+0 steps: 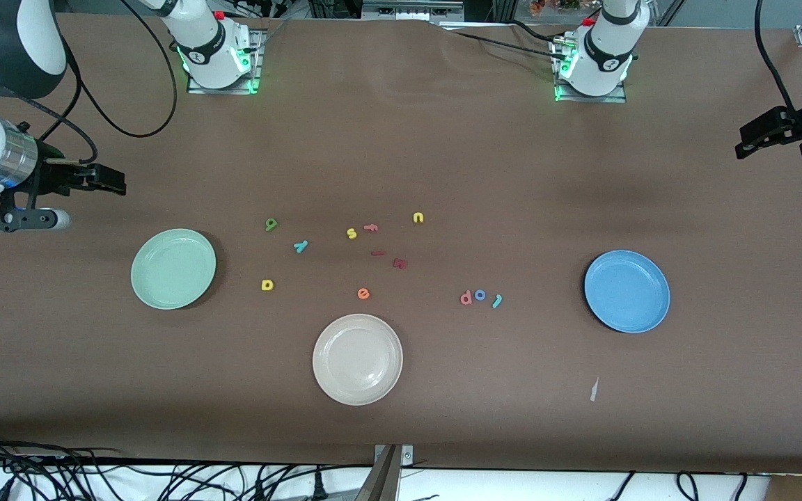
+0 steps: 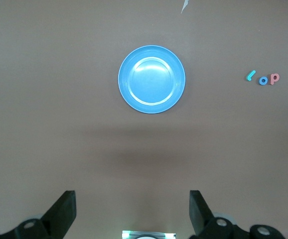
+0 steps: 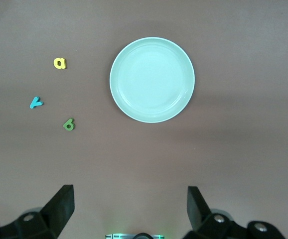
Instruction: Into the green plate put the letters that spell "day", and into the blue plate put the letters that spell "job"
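Nearest the front camera sits a cream-white plate [image 1: 357,359], and a small scrap of paper [image 1: 594,390] lies toward the left arm's end.

A bit farther, the blue plate [image 1: 626,291] lies toward the left arm's end of the tabletop [image 1: 443,139]. It has nothing in it. Just beside it, toward the middle, the pink "p" [image 1: 466,298], the blue "o" [image 1: 480,295] and the teal "j" [image 1: 497,300] lie close together in a row. The green plate [image 1: 173,268] lies toward the right arm's end, also with nothing in it. Near it lie the yellow "a" [image 1: 267,284], the teal "y" [image 1: 301,245] and the green letter.

In the middle lie an orange "e" [image 1: 363,293], two dark red letters [image 1: 399,263], a yellow "s" [image 1: 351,233], a pink "f" [image 1: 371,227] and a yellow "u" [image 1: 418,218].

The left end effector [image 1: 756,139] hangs high over its end of the tabletop, well apart from the blue plate. Its fingers are spread wide and hold nothing. The right end effector [image 1: 105,179] hangs over its own end, well apart from the green plate, fingers also spread wide and holding nothing.

The tabletop is plain brown. Black cables [image 1: 164,480] lie along its near edge.
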